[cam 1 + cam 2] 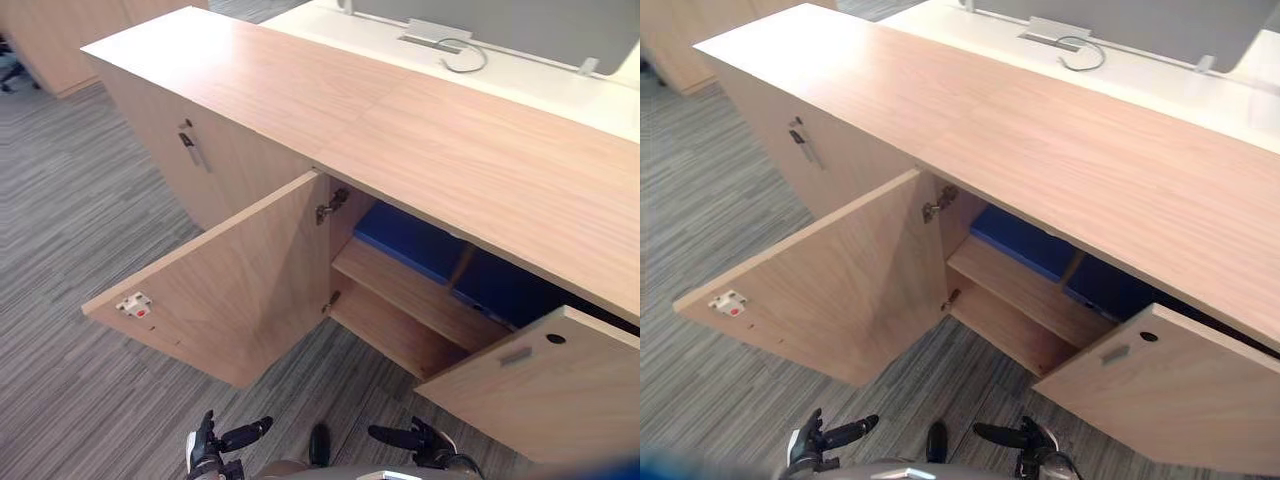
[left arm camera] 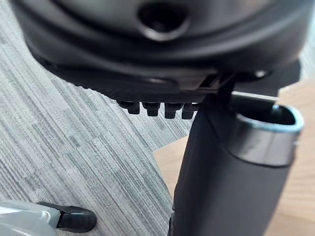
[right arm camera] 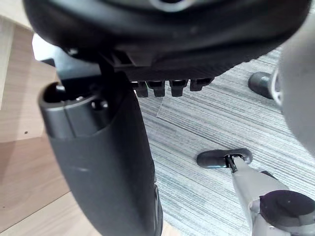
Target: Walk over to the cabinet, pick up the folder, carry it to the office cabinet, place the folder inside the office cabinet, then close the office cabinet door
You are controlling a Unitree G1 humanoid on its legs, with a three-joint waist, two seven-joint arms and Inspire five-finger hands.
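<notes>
A blue folder [image 1: 410, 240] lies flat on the upper shelf inside the open office cabinet [image 1: 400, 300]. A second blue shape [image 1: 505, 290] sits to its right, past a thin wooden divider. The cabinet's left door [image 1: 230, 290] swings wide towards me, and the right door [image 1: 545, 390] also stands open. My left hand [image 1: 207, 448] and right hand [image 1: 430, 445] hang low at the near edge, well short of the cabinet. Their thumbs point at each other, the fingers are relaxed, and both hands are empty. The left thumb [image 2: 231, 172] and right thumb [image 3: 108, 162] show close up over grey carpet.
The cabinet's long wooden top [image 1: 400, 130] runs across the view. A closed door with a dark handle [image 1: 190, 150] is at the left. Behind stands a white desk with a cable [image 1: 462, 57]. Grey striped carpet [image 1: 70, 250] spreads to the left and in front.
</notes>
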